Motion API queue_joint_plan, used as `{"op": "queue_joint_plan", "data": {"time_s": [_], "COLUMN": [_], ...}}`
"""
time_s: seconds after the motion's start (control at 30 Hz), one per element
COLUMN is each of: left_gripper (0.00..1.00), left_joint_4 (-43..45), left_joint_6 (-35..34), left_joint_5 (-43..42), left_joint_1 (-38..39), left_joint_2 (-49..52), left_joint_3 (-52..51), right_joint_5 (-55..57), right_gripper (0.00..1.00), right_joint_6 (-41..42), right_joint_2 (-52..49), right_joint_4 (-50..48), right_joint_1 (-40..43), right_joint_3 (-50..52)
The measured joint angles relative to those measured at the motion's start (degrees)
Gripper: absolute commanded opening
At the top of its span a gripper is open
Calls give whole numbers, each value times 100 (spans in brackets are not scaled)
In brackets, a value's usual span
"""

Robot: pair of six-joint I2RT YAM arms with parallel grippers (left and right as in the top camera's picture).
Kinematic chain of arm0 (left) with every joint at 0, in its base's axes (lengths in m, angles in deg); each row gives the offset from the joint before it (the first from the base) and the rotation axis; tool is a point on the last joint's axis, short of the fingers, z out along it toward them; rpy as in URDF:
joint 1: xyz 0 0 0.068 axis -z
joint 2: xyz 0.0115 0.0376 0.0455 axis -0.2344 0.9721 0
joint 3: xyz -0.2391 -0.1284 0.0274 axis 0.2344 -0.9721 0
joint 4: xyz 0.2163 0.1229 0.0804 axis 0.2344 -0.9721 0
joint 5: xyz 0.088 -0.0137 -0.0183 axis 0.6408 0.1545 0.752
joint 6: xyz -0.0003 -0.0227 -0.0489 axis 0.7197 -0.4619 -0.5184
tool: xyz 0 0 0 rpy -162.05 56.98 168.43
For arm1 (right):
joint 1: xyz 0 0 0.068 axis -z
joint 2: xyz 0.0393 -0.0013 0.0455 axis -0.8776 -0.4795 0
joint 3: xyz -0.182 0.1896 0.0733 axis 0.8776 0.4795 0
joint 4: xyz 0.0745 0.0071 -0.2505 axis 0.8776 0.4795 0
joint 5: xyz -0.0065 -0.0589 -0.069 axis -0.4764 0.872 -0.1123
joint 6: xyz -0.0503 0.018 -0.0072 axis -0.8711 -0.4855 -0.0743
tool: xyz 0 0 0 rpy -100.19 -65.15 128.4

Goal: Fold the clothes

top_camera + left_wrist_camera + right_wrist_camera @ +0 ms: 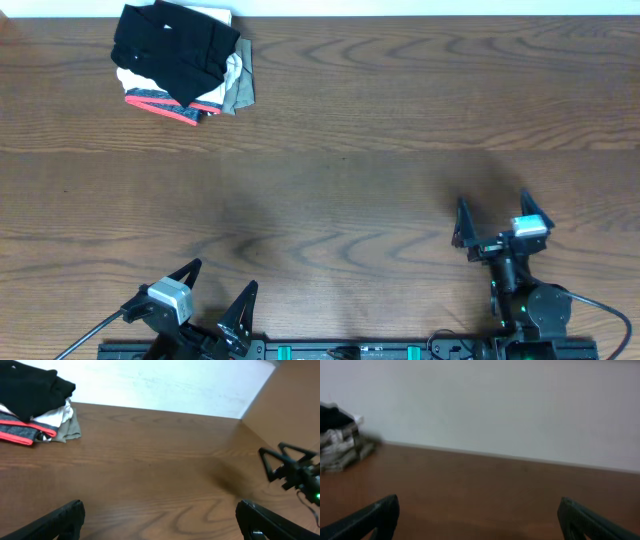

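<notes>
At the near edge, the left gripper (216,284) hangs high above the table. Its jaws are spread wide with only bare wood between them. The right gripper (496,212) sits a little farther out over the table (350,150), its jaws equally wide apart and holding nothing. Both wrist views confirm this, each showing two dark fingertips at the lower corners with open tabletop between.

Beyond the grippers lies a broad run of brown wood-grain board, uncluttered from the left edge to the right.

The black shirt (170,45) is at the far left corner, well away from both arms. It is draped on top of a stack of folded garments (160,104): a red-trimmed grey piece at the bottom front, cream and white layers above it, and an olive one showing on the right side. The shirt lies bunched, and its long axis seems to run on a slant from far left to nearer right, with one lobe hanging over the front of the stack. It is too crumpled to tell which end is the collar or the hem. The pile stands close to the table's back edge.

A plain white wall (165,382) rises directly behind that edge.
</notes>
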State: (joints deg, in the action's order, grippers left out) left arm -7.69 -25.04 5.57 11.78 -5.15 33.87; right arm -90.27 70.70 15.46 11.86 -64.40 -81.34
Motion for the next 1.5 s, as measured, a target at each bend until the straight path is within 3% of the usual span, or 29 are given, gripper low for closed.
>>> {"op": "queue_joint_plan", "data": {"time_s": [0.1, 1.5], "left_gripper": [98, 98], "left_joint_4": [-2, -7], "left_joint_6": [0, 0], "left_joint_5": [0, 2], "left_joint_1": [0, 0], "left_joint_2": [0, 0], "left_joint_3": [0, 0], "right_joint_5": [4, 2], "right_gripper": [99, 99], "right_joint_6": [-133, -236], "right_joint_2": [-7, -2], "right_joint_4": [533, 525], "right_joint_1": [0, 0], "right_joint_3": [2, 2]}}
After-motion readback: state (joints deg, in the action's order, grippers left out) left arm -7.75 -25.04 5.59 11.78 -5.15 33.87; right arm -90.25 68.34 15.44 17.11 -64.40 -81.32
